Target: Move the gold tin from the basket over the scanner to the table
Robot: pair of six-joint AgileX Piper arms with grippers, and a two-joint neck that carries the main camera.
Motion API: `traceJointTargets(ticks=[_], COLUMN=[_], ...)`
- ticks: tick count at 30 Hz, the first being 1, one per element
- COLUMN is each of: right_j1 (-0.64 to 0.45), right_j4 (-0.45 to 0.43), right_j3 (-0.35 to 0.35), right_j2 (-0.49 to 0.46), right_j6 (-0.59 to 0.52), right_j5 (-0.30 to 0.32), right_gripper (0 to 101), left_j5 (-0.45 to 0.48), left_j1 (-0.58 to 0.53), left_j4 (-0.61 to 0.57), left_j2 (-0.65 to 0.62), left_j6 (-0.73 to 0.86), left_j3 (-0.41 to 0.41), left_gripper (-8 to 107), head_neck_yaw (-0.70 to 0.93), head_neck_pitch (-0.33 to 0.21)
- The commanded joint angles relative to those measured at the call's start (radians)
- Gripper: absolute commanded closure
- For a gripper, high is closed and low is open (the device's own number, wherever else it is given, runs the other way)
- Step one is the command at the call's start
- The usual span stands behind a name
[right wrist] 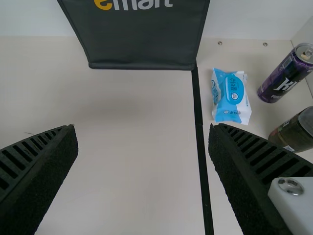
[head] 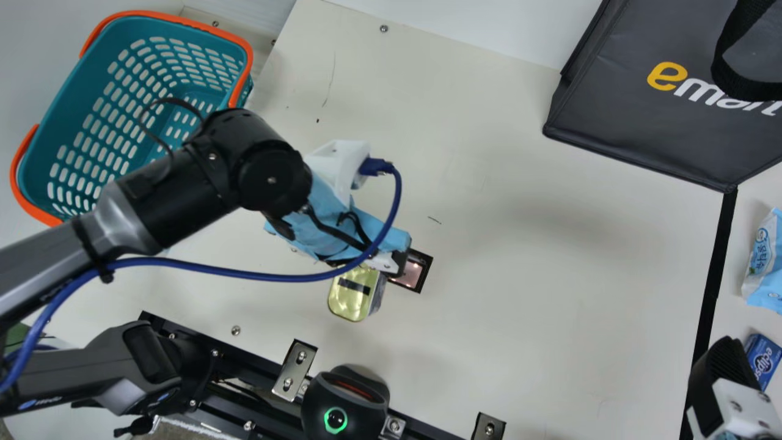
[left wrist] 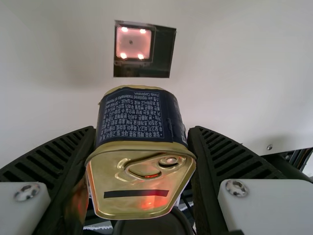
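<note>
Forearm (head: 143, 214) slanting inward, left fingers (head: 401, 261) clasp the gold tin (head: 349, 300) (seemingly tilted); right fingers (head: 719, 362) spread.

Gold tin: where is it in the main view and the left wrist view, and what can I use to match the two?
Main view: just below centre, slightly left, gold tin by the left arm's fingers.
Left wrist view: lower centre, pull-tab end toward the camera, between the fingers.
Shared landmark: the dark-edged, lit window in the table, right of the tin in the main view, above it in the left wrist view.
</note>
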Motion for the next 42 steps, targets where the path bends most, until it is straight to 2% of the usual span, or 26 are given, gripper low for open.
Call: traceJointTargets(ticks=[1,18,42], right_j1=[0.0,0.0,0.0], right_j4=[0.0,0.0,0.0], right_j3=[0.0,0.0,0.0], right_j2=[0.0,0.0,0.0], right_j6=[0.0,0.0,0.0], right_j5=[0.0,0.0,0.002], right_gripper=[6,6,6], left_j5=[0.001,0.001,0.001], left_j1=[-0.01,-0.017,-0.085], left_j4=[-0.006,-0.056,-0.04], left_j2=[0.018,0.133,0.424], left_j6=[-0.003,-0.031,-0.263], left_j3=[-0.004,-0.052,-0.389], left_gripper=[107,107,107], head_neck_yaw=[0.002,0.002,0.002], head_neck_pitch=[-0.03,-0.03,-0.03])
